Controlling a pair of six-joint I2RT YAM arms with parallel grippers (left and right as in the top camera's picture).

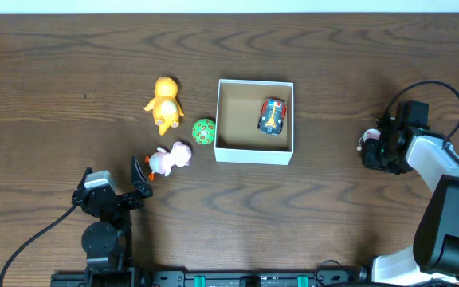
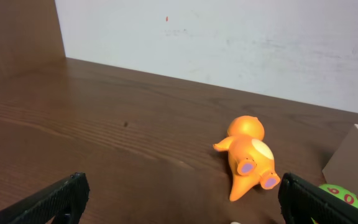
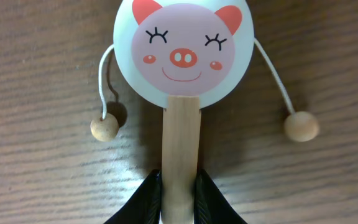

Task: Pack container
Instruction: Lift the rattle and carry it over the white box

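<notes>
As R end effector (image 1: 370,145) pinches drum (image 3: 184,50), container (image 1: 253,153) sits left

The left arm (image 1: 102,235) is black all over, with a round bottom part, a grey block on top and a thin black cable (image 1: 30,239) trailing off it. The right arm (image 1: 441,163) is made of fat white parts and fat black parts, and a black wire (image 1: 433,82) makes a big loop above it. The left gripper (image 2: 180,193) and the right gripper (image 3: 179,190) each have two plain black fingers (image 3: 146,202).
</notes>
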